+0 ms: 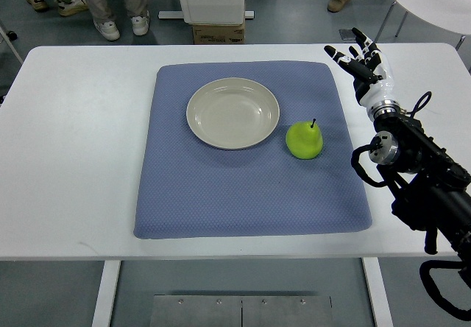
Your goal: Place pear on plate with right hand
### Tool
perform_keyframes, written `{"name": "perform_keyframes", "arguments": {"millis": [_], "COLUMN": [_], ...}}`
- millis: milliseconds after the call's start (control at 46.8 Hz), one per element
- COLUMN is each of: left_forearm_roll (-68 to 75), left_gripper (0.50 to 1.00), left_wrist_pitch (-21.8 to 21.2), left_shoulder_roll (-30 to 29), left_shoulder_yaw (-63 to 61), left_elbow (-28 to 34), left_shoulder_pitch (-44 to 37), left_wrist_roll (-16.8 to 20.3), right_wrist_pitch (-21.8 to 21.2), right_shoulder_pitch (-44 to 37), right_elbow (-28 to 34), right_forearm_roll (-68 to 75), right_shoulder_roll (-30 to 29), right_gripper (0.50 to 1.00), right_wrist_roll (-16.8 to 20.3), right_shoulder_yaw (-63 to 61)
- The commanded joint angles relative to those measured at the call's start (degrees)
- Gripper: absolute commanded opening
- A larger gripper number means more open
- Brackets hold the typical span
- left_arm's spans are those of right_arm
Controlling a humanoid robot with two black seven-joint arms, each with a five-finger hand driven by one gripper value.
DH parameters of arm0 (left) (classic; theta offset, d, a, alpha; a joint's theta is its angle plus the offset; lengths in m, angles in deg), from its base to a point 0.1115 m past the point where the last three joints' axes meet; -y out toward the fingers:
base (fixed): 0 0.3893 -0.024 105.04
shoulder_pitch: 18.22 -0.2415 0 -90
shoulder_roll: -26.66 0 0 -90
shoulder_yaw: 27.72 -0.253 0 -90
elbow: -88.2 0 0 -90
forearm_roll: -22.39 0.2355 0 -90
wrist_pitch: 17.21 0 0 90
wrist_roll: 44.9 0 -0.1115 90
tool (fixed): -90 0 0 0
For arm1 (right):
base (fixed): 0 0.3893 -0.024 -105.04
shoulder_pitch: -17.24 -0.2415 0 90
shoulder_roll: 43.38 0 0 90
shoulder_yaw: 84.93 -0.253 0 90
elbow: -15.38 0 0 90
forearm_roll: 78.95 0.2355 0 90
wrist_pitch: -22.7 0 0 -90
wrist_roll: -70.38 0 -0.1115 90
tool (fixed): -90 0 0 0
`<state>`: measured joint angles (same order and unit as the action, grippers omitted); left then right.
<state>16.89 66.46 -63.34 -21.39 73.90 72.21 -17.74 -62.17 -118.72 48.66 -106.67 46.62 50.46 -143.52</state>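
Pear (304, 140) on mat just right of plate (232, 113); right hand (362, 62) apart, fingers seemingly spread, empty

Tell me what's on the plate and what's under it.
Nothing lies on the plate; its bowl is bare. Under it is the blue mat, which rests on the white table. The mat's part beneath the plate is hidden.
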Motion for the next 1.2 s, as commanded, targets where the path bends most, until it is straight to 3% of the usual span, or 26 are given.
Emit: {"name": "perform_keyframes", "arguments": {"millis": [0, 749, 1176], "left_forearm_roll": [0.06, -0.03, 0.06], "left_gripper": [1.000, 1.000, 1.000], "left_wrist_pitch": [0.00, 0.00, 0.00], "left_shoulder_roll": [0.00, 0.00, 0.00], "left_shoulder_yaw": [0.00, 0.00, 0.00], "left_elbow": [-0.03, -0.03, 0.06], "left_shoulder_pitch": [0.00, 0.00, 0.00], "left_wrist_roll": [0.00, 0.00, 0.00], "right_wrist_pitch": [0.05, -0.21, -8.12], "right_shoulder_pitch": [-0.09, -0.53, -0.27], "right_elbow": [-0.07, -0.42, -0.07], "right_forearm_roll": [0.03, 0.12, 0.12], "right_shoulder_roll": [0.00, 0.00, 2.90], "right_gripper": [1.000, 1.000, 1.000], "right_wrist_roll": [-0.38, -0.55, -0.64], "right_shoulder_yaw": [0.05, 0.05, 7.96]}}
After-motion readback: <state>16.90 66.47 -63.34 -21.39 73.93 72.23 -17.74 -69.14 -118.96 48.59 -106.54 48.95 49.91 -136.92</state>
